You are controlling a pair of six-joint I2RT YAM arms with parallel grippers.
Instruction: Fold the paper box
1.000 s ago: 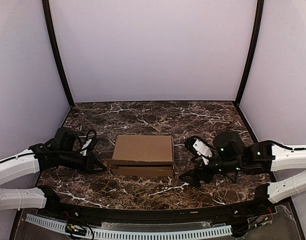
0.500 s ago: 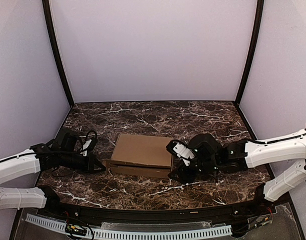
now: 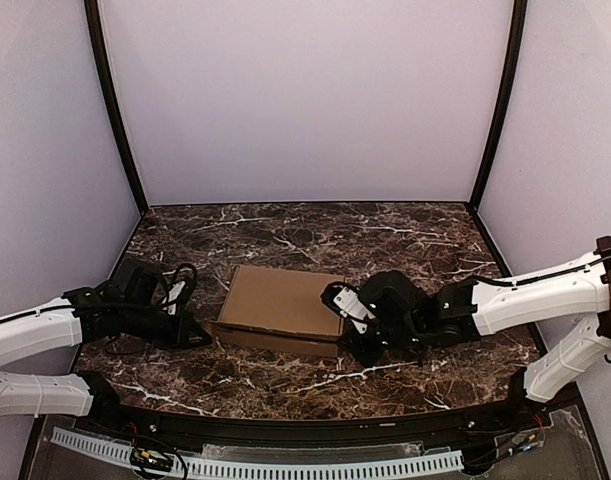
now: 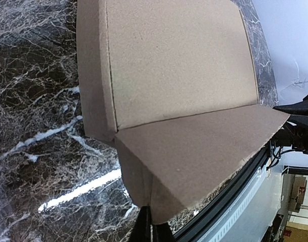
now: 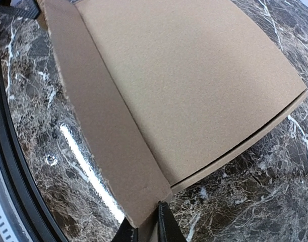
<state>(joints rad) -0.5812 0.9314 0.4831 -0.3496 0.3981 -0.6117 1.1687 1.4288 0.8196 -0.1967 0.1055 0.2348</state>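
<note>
Brown corrugated cardboard paper box: nearly folded.
To us front flap looks untucked; right gripper pinches its corner, left gripper closed, hold unclear.

No legible text, no labels or numbers, paper box faces plain brown cardboard

Dark, white-veined marble tabletop; pale lilac backdrop behind; black corner posts; white slotted strip along near edge.
</note>
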